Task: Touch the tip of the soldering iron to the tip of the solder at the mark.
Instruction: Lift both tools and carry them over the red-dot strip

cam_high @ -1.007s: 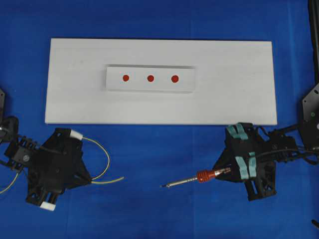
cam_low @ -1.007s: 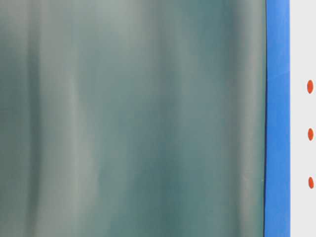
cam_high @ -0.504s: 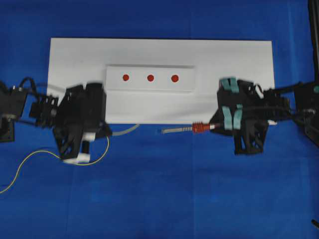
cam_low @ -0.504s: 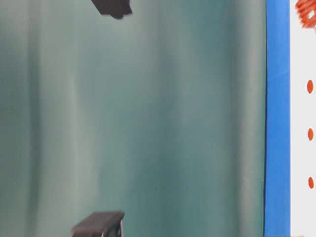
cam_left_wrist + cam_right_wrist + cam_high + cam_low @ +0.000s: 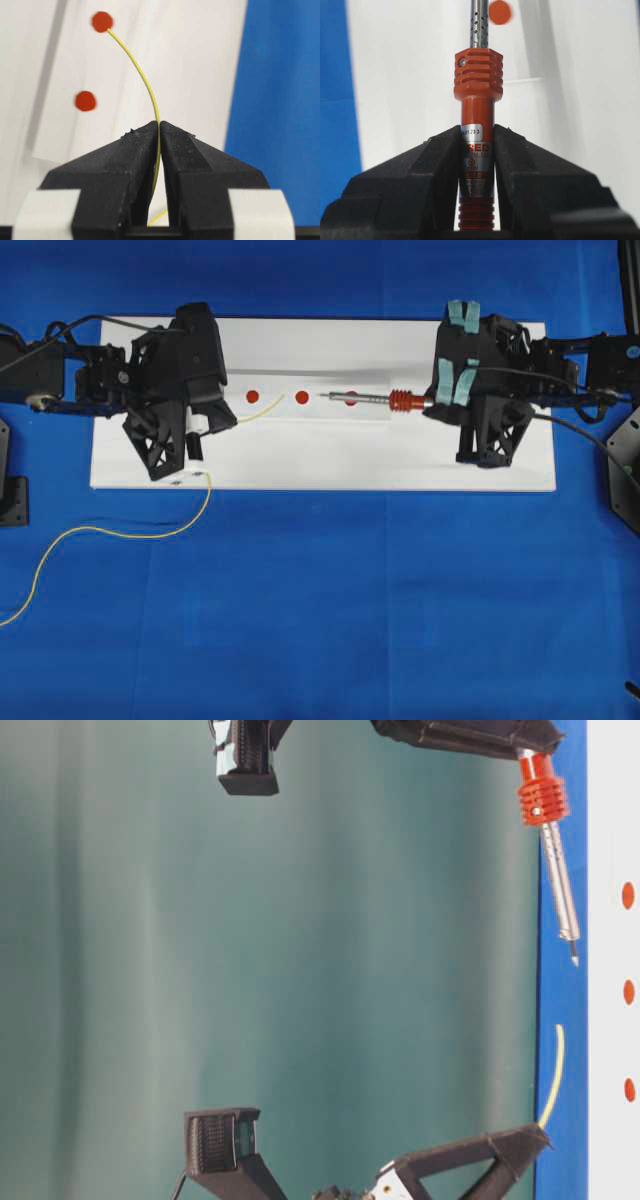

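Solder (image 5: 258, 411) pinched in left jaws, tip between left and middle dots (image 5: 302, 397). Iron (image 5: 372, 397) clamped in right jaws, tip just right of middle dot. Close gap slowly, level, tips meeting over dot.

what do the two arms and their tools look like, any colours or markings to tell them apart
Both arms are black, angular frames with black cables along them. The left tool has white tape patches on its finger bases and ribbed inner faces. The right tool is the same black build but carries teal tape strips on its body. Its black fingers are wedge-shaped and matte.
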Controlling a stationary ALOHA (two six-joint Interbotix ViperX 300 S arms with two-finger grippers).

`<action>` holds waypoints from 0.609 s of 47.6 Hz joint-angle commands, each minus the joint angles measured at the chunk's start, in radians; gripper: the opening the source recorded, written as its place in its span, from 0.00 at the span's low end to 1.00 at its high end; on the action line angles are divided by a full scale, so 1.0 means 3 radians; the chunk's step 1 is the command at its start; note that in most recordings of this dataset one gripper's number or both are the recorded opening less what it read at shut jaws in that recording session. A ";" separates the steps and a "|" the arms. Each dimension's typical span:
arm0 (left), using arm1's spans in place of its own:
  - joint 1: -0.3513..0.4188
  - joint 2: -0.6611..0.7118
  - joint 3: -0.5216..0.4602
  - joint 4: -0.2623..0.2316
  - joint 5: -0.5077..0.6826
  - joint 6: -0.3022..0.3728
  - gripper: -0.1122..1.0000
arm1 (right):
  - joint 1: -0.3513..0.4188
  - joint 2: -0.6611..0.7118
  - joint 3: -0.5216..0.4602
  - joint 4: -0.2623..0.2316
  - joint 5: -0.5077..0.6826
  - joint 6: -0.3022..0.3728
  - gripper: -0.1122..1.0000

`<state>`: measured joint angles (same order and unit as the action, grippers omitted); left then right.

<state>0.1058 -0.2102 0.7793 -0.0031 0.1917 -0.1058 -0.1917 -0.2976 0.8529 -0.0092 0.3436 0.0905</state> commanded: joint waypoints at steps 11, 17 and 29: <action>0.0082 -0.0015 -0.0087 0.0010 0.0046 0.0036 0.13 | -0.0051 -0.0056 -0.0107 -0.0072 0.0000 0.0000 0.16; 0.0082 -0.0020 -0.0077 0.0010 0.0097 0.0020 0.13 | -0.0046 -0.0056 -0.0112 -0.0072 0.0000 0.0000 0.16; 0.0072 -0.0041 -0.0036 0.0010 0.0266 -0.0066 0.13 | -0.0051 -0.0051 -0.0107 -0.0072 0.0000 0.0005 0.16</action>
<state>0.1289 -0.2071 0.7747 -0.0015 0.2623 -0.1212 -0.2040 -0.2976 0.8468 -0.0276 0.3467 0.0905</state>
